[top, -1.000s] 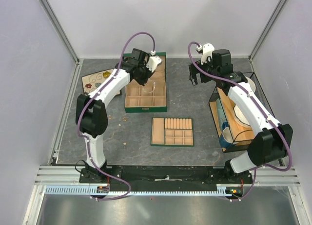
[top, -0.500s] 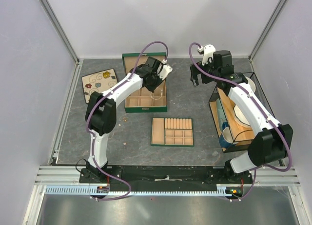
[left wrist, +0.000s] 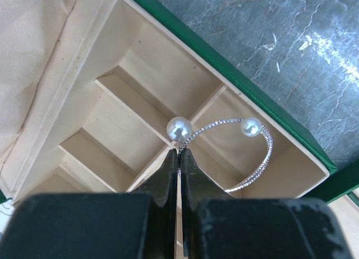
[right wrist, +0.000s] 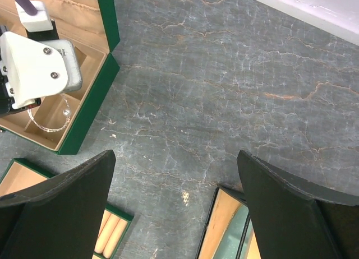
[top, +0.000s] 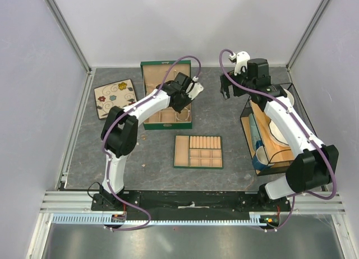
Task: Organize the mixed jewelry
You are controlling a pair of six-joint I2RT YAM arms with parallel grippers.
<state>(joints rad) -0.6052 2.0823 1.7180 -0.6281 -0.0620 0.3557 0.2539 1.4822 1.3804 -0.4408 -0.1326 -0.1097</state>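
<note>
The left gripper is clenched on one end of the bangle. The hoop lies nearward of the fingers, in the box's near right compartment. The right gripper gapes, well apart.

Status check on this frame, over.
Left tool shut on bangle, over jewelry box corner compartment. Right tool open, empty, above table. Nothing in the way.

Bare tabletop btwn jewelry box & wire rack is free; L gripper blocks box's R-front compartment
</note>
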